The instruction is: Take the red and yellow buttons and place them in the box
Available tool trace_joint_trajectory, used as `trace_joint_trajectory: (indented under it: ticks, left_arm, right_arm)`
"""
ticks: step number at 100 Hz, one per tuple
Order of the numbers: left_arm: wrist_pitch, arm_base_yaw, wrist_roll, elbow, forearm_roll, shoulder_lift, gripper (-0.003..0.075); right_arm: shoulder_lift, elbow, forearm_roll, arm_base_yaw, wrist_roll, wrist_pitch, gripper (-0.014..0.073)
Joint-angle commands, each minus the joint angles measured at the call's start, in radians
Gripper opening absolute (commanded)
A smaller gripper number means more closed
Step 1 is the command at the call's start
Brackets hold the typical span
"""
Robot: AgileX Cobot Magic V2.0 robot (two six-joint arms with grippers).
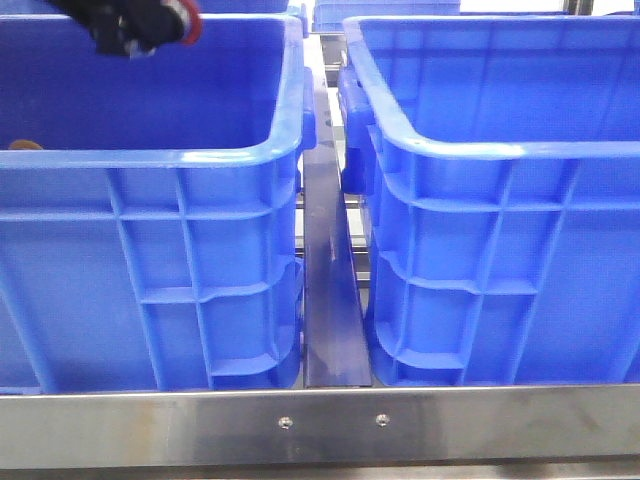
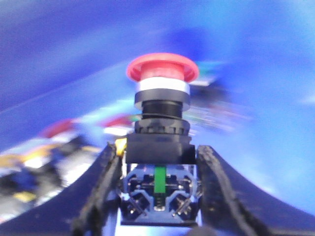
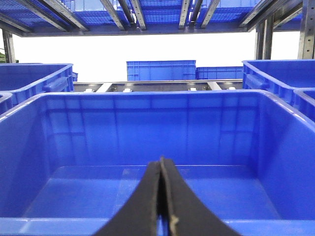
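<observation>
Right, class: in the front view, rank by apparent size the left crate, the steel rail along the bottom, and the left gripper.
1. Left crate, largest, though being near the camera exaggerates it.
2. Steel rail.
3. Left gripper, smallest; it is cut off at the top edge, so partly unseen.

Red button (image 2: 162,73) upright between fingers (image 2: 106,189); box (image 1: 150,160) below.

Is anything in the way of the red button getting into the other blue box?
Yes, going straight across. The left gripper holds the red button over the left crate. Between it and the right crate stand both crates' facing walls and rims, with a gap between. Above the rims, nothing visible blocks the way.
</observation>
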Motion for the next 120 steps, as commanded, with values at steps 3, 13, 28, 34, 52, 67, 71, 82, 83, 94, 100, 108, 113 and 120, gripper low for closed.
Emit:
trace_joint_trajectory:
  ticks: [3,13,28,34,52,67,71,82,83,94,100,108,113,120]
  left_arm:
    - [-0.054,-0.080,-0.005,0.006,0.000,-0.115,-0.0019]
    - [-0.052,-0.180,-0.003,0.020,0.000,-0.169,-0.0019]
    - [-0.066,-0.331,-0.003,0.022,0.005,-0.205,-0.0019]
    - [-0.080,-0.392,-0.003,0.022,0.000,-0.207,-0.0019]
    - [-0.132,-0.538,-0.003,0.022,0.000,-0.207,-0.0019]
    - [-0.157,-0.603,-0.003,0.022,0.000,-0.207,-0.0019]
    - [-0.157,-0.608,-0.003,0.022,0.000,-0.207,-0.0019]
    - [-0.157,-0.610,-0.003,0.022,0.000,-0.207,-0.0019]
    - [-0.157,-0.610,-0.003,0.022,0.000,-0.207,-0.0019]
    - [-0.157,-0.610,-0.003,0.022,0.000,-0.207,-0.0019]
    - [-0.157,-0.610,-0.003,0.022,0.000,-0.207,-0.0019]
    - [-0.157,-0.610,-0.003,0.022,0.000,-0.207,-0.0019]
    - [-0.157,-0.610,-0.003,0.022,0.000,-0.207,-0.0019]
    - [-0.157,-0.610,-0.003,0.022,0.000,-0.207,-0.0019]
  right_arm:
    - [-0.025,-0.019,-0.008,0.001,-0.002,-0.087,-0.0068]
    - [-0.025,-0.019,-0.008,0.001,-0.002,-0.087,-0.0068]
    - [-0.025,-0.019,-0.008,0.001,-0.002,-0.087,-0.0068]
    - [-0.025,-0.019,-0.008,0.001,-0.002,-0.087,-0.0068]
    - [-0.025,-0.019,-0.008,0.001,-0.002,-0.088,-0.0068]
    - [-0.025,-0.019,-0.008,0.001,-0.002,-0.095,-0.0068]
    - [-0.025,-0.019,-0.008,0.001,-0.002,-0.103,-0.0068]
    - [-0.025,-0.027,0.000,0.001,0.001,-0.124,-0.0068]
    - [-0.025,-0.030,0.000,0.001,0.002,-0.124,-0.0068]
    - [-0.024,-0.084,0.007,0.001,0.045,-0.084,-0.0068]
    - [-0.016,-0.138,0.014,0.001,0.084,-0.028,-0.0068]
    - [0.006,-0.225,0.015,0.001,0.113,0.098,-0.0068]
    - [0.029,-0.298,0.016,0.001,0.113,0.176,-0.0068]
    - [0.073,-0.393,0.018,0.001,0.113,0.280,-0.0068]
